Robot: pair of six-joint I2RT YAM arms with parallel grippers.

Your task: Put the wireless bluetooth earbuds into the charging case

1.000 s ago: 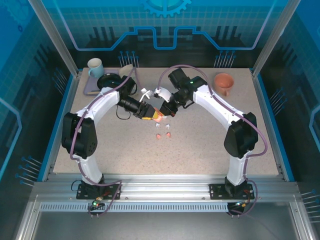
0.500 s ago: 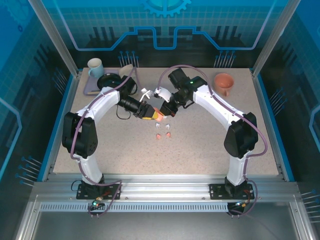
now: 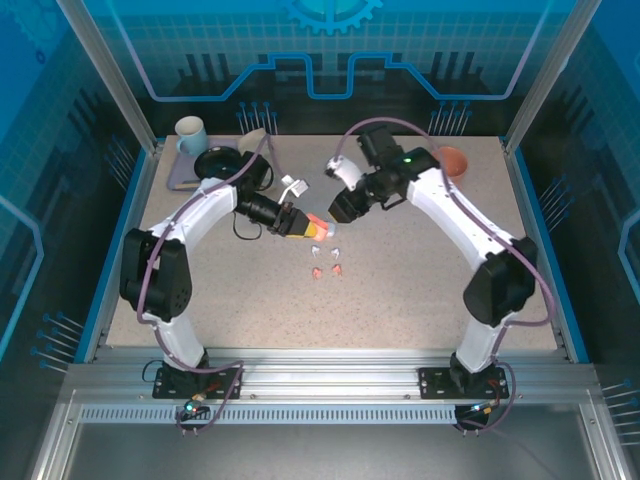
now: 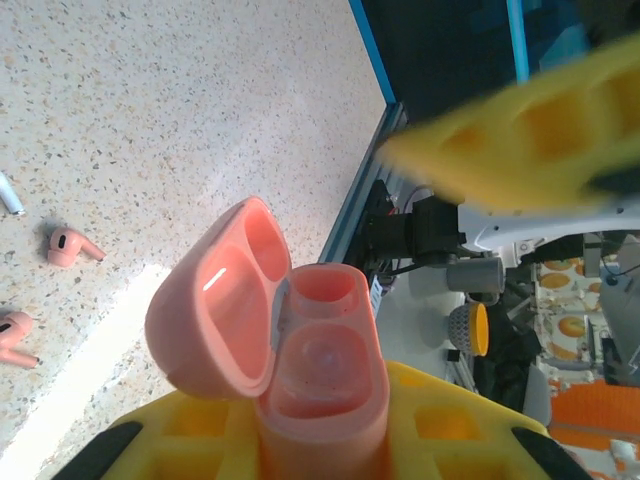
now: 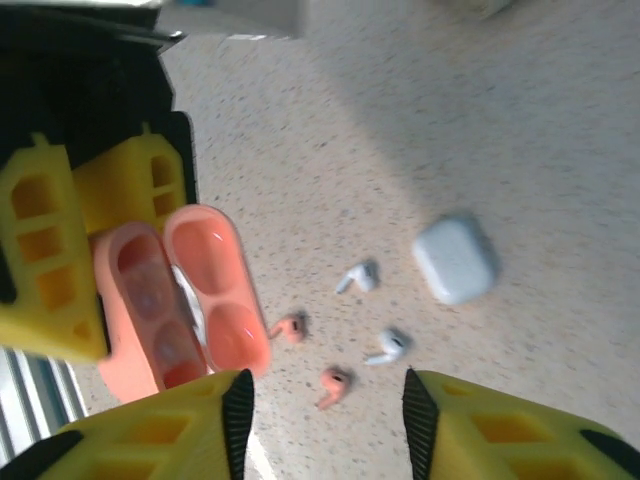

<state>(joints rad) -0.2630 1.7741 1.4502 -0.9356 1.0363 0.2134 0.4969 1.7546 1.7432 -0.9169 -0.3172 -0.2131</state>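
Left gripper [image 3: 304,228] jaws are closed tight on the lower body of the coral-pink charging case [image 4: 322,400]. They hold it off the table with its lid [image 4: 215,305] flipped back and its two wells facing out, both seemingly empty. The right gripper [image 5: 325,398] hangs over the tabletop [image 5: 500,120] beside it, jaws partly apart with nothing between them. The step in hand, as I judge it, is fetching one of the coral-pink earbuds [image 5: 290,326] for that open case. To do it well, the right gripper should come straight down on a single bud and pinch it by the bulb so the stem hangs free. Its jaws should stay off the neighbours, since the pieces lie close together. The left arm should hold the case steady with the wells tilted upward. That lets the stem be lowered along the well's axis rather than scraped against the lid or hinge, and the bud should be released only once it sits flush. By count, four earbuds lie loose on the table: two coral-pink near each other, and two white earbuds [image 5: 357,277] just beside them. There are two cases: the coral-pink one in the grip, and a closed white charging case [image 5: 455,258] resting on the table near the white pair.
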